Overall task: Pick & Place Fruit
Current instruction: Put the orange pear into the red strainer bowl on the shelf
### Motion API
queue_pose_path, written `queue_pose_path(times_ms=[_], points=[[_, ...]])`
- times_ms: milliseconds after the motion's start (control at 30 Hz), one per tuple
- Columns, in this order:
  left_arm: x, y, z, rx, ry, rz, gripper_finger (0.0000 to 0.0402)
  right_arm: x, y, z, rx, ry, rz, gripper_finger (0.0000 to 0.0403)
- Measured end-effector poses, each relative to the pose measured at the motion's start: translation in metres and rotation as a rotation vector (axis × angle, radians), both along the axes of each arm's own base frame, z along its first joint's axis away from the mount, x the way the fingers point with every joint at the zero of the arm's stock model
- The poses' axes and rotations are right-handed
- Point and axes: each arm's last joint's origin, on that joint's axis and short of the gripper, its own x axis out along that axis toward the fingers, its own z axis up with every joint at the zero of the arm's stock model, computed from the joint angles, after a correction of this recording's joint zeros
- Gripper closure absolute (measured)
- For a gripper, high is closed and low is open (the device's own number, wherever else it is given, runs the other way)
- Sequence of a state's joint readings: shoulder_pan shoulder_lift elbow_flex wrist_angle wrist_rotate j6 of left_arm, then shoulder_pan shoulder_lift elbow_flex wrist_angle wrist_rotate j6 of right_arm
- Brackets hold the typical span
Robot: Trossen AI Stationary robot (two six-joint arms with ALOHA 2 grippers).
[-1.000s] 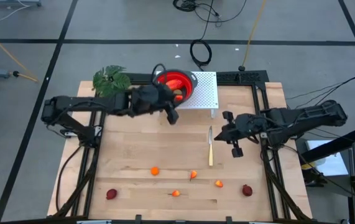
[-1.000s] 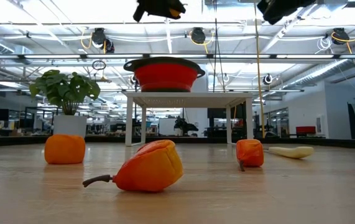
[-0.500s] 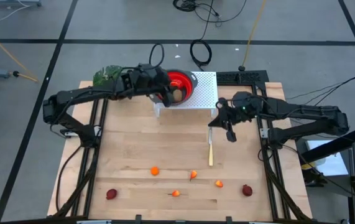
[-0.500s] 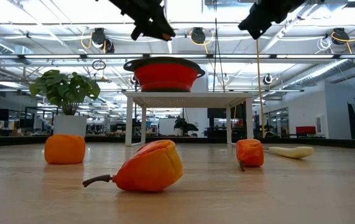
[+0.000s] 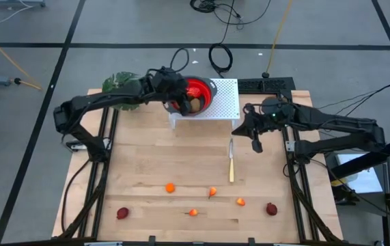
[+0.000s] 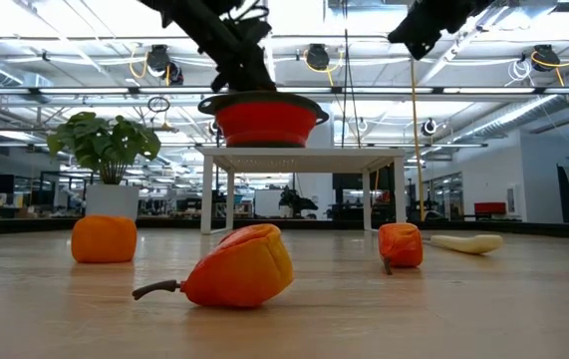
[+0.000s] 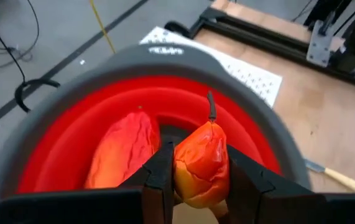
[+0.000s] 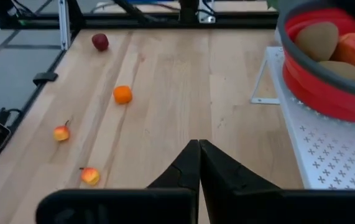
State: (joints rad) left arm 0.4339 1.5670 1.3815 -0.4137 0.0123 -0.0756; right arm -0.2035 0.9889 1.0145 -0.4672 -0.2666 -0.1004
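Six fruits [image 5: 170, 187] lie across the lower part of the high view: four orange, two dark red. The left gripper [image 7: 193, 177] pinches a red-yellow fruit [image 7: 202, 163] over the bowl [image 5: 210, 91], upper centre; only its wrist view shows this. The right gripper [image 8: 198, 163], centre right, has fingers pressed together. One knife [image 5: 231, 162] lies mid-table.

Left pincer [image 5: 178, 104] hides red bowl [image 5: 202, 92] contents, high view.

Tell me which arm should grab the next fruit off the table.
Right. Its gripper hangs empty, jaws shut, over the board; the left gripper is over the red bowl, clamping a fruit.
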Motion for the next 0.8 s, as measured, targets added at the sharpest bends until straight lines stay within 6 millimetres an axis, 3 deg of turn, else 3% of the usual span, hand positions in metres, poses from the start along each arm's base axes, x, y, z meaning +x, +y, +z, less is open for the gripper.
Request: queue_pose_path(times_ms=[300,567,800], points=[[0.013,0.003,-0.015,-0.039,0.004,-0.025,0.0305,-0.028,0.006,0.011,0.020,-0.045,-0.021,0.0403],[0.015,0.001,-0.013,-0.032,-0.022,-0.030,0.0305,-0.054,0.010,-0.005,0.032,-0.098,-0.064,0.0403],[0.015,0.002,-0.013,-0.039,-0.026,0.009,0.0305,-0.069,0.013,-0.008,0.041,-0.143,-0.073,0.0403]])
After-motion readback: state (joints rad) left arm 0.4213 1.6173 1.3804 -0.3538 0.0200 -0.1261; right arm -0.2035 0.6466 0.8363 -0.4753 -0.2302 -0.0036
